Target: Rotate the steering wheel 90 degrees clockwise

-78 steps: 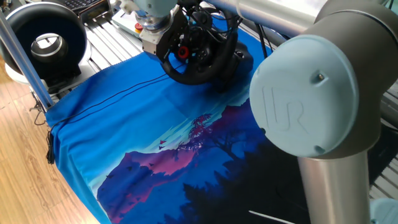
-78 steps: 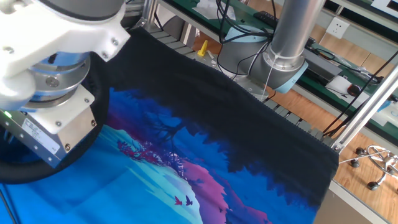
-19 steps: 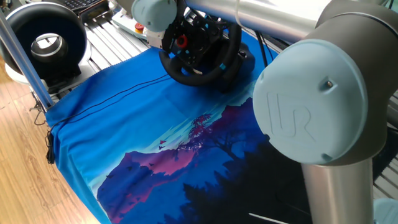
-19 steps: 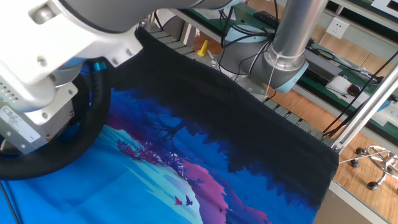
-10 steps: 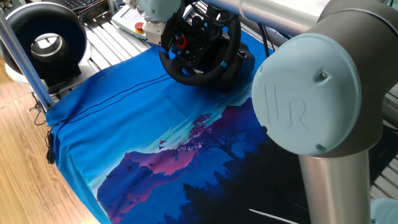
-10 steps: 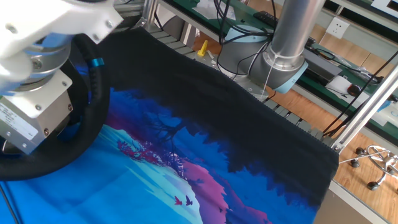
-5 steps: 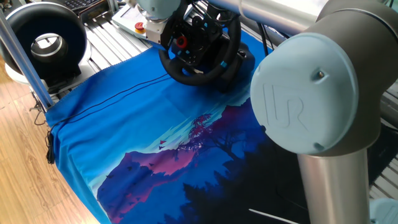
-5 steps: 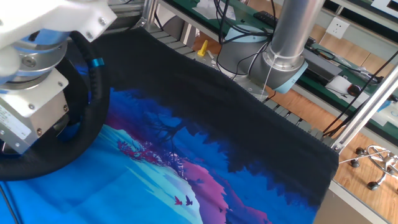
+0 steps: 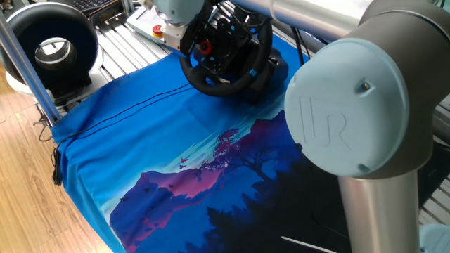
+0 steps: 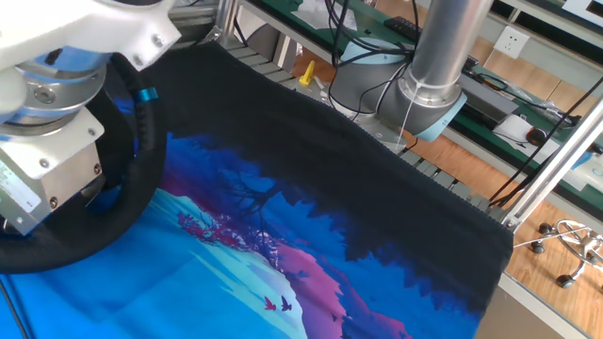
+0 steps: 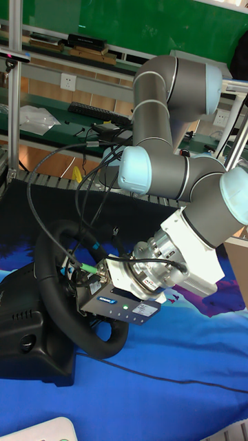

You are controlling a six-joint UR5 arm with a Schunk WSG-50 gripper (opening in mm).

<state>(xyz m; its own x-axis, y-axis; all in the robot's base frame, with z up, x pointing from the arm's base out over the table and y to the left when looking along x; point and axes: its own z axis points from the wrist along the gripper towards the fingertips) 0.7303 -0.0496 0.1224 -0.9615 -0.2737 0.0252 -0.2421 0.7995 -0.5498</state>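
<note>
Gripper point(image 11: 93, 293) sits against the wheel point(image 11: 52, 272) rim near four o'clock, its hold hidden from us; we judge it should sweep clockwise along the rim's arc without slipping off.

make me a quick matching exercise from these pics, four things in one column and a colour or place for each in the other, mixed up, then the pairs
1. steering wheel
2. red knob
3. ring-shaped device
4. tablecloth

A. blue, with a purple mountain print
B. on the wheel's hub
C. on metal slats beyond the cloth's corner
D. at the far edge of the cloth, gripper at its rim

Pairs: 1-D, 2-B, 3-C, 4-A
</note>
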